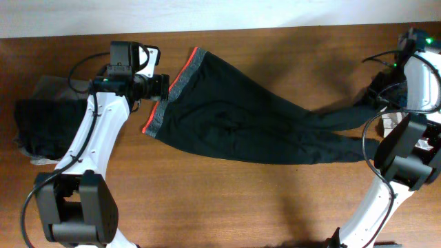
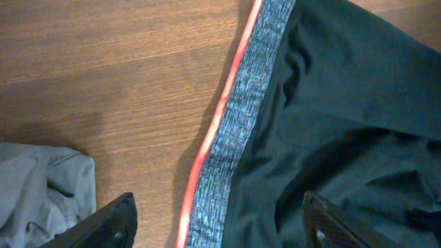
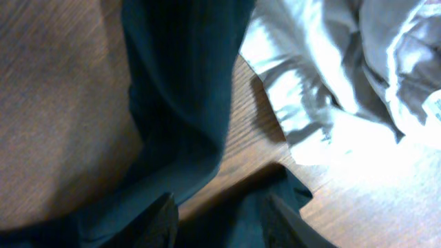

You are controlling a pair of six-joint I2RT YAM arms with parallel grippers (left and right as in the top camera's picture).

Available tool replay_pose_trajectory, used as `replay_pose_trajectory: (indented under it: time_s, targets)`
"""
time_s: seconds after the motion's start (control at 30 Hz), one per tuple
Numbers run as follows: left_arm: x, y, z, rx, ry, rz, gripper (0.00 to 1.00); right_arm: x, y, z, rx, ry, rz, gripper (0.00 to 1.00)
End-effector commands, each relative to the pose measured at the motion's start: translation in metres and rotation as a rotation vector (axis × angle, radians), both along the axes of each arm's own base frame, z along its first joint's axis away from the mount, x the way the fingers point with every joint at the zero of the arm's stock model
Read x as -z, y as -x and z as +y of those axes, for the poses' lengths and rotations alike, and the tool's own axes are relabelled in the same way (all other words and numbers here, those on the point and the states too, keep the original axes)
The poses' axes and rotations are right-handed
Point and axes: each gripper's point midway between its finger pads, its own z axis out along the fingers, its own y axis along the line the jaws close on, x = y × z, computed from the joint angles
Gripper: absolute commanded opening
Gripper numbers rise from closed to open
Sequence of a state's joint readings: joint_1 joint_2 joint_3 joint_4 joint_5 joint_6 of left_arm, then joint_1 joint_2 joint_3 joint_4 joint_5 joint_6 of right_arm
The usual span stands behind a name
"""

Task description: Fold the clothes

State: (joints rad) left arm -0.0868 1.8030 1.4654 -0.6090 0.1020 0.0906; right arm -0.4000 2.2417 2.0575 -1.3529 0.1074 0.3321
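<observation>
Black leggings [image 3: 179,103] run in a dark band across the wooden desk [image 3: 62,138], from the top edge down to the lower left. A crumpled pale garment [image 3: 344,76] lies just beside them at upper right. The right gripper [image 3: 220,231], fingers [image 3: 157,224] spread apart, hangs over dark fabric at the bottom edge.

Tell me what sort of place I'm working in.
Probably a robot test bench for folding laundry: a wooden table, black leggings spread across it, left arm and right arm at its ends.
</observation>
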Motion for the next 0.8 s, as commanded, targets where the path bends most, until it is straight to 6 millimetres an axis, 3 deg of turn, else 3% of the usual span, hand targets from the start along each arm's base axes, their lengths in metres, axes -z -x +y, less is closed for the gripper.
replay_pose_trajectory:
  time_s: [0.0, 0.07, 0.17, 0.27, 0.37, 0.53, 0.67, 0.77]
  targets:
    - [-0.001, 0.0, -0.004, 0.029, 0.003, -0.006, 0.76, -0.003, -0.007, 0.002, 0.03, -0.019, -0.04, 0.43]
    - [-0.001, 0.0, -0.004, 0.029, 0.003, -0.007, 0.76, 0.002, -0.015, 0.007, 0.04, -0.033, -0.06, 0.36]
    - [-0.001, 0.001, -0.004, 0.029, 0.003, -0.005, 0.76, 0.016, -0.019, 0.011, 0.046, -0.036, -0.04, 0.04]
    - [0.001, 0.003, -0.004, 0.029, 0.002, 0.009, 0.76, 0.02, -0.022, 0.016, 0.055, -0.079, -0.053, 0.04]
    - [0.002, 0.004, -0.004, 0.029, 0.001, 0.014, 0.76, 0.011, -0.02, 0.01, 0.046, -0.118, -0.089, 0.04]
    - [0.001, 0.003, -0.004, 0.029, 0.001, 0.009, 0.76, 0.001, 0.004, -0.011, 0.079, -0.198, -0.093, 0.04]
    - [0.0, 0.002, -0.004, 0.029, 0.002, 0.004, 0.76, 0.009, 0.023, -0.027, 0.108, -0.229, -0.073, 0.04]
    - [-0.001, 0.001, -0.004, 0.029, 0.002, -0.002, 0.76, 0.019, 0.027, -0.024, 0.116, -0.283, -0.077, 0.04]
